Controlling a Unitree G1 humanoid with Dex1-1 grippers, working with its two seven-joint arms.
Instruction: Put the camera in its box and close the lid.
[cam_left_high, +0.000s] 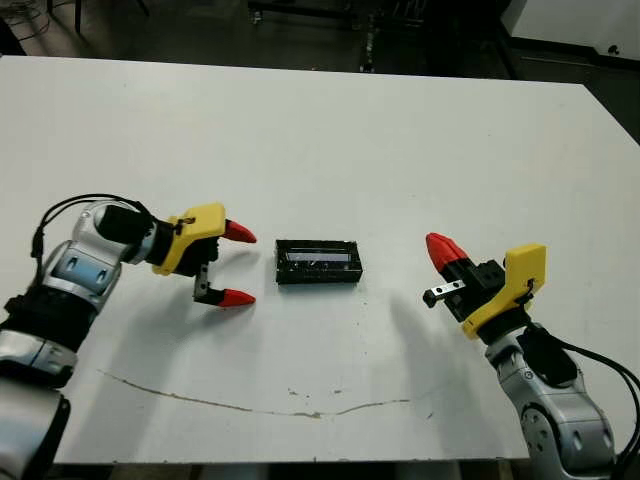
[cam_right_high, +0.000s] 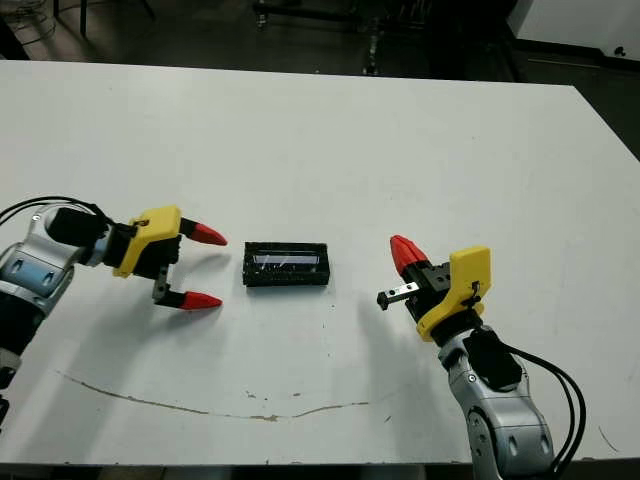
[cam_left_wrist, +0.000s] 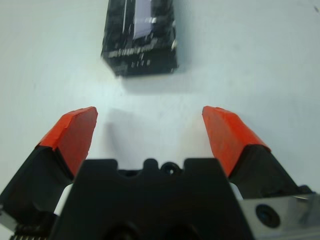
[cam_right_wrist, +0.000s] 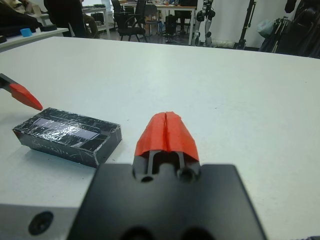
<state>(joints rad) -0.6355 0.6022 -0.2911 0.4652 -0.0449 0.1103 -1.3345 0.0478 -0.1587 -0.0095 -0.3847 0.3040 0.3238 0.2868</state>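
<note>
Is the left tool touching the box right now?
Apart. The left wrist view shows bare white table between the open left tool and the box; the head view shows the same gap.

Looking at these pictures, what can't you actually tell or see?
- Whether the camera is inside: the glossy lid covers the box in every view.
- The box's far end: cut off by the edge in the left wrist view.
- The right gripper, jaws shut: the head views show only one red tip.
- The left gripper, jaws open: holds nothing.

Box (cam_left_high: 317, 262) black, glossy crinkled lid (cam_right_wrist: 60, 129) on top, shut, flat mid-table (cam_left_high: 330, 140); camera not visible.
</note>
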